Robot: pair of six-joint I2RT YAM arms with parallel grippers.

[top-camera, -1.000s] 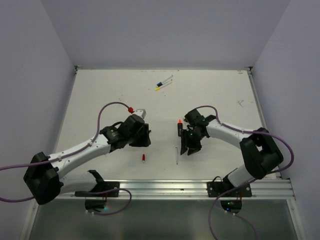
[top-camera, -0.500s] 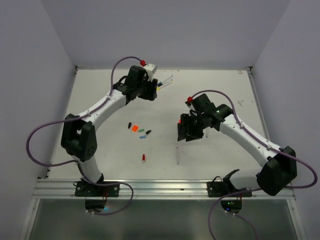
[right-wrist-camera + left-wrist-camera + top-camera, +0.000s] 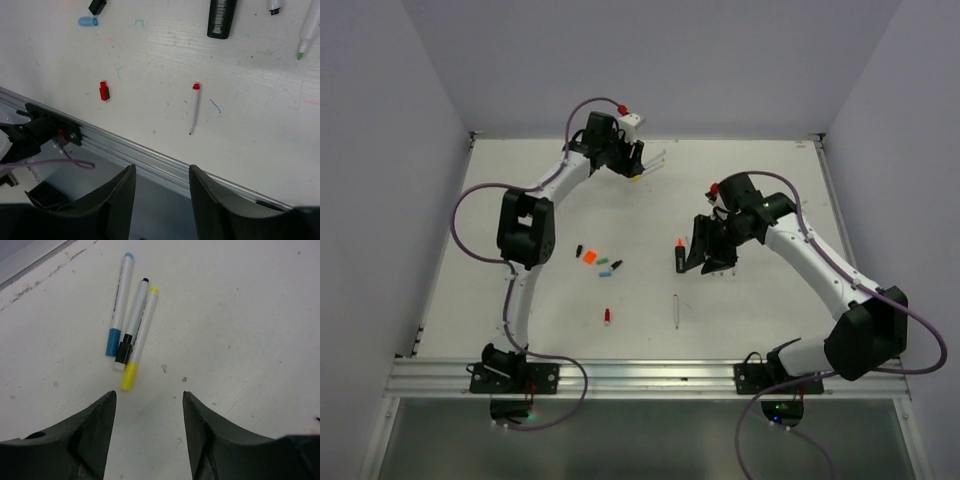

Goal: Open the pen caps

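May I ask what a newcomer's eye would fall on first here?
Three capped pens, blue, black and yellow, lie side by side at the far edge of the table, ahead of the open left gripper. Mid-table, a scatter of loose caps lies left of the black highlighter.

A white table (image 3: 760,310) fills the middle of the top view, boxed in by plain pale lilac-grey walls: a back wall (image 3: 650,60) across the top, a left wall (image 3: 370,180) and a right wall (image 3: 915,130) slanting down the sides. An aluminium rail (image 3: 650,372) runs along the table's lower edge, with a dull grey-green strip (image 3: 660,440) beneath it. The light is soft and even. In the right wrist view, faint ink marks (image 3: 215,106) fleck the tabletop.
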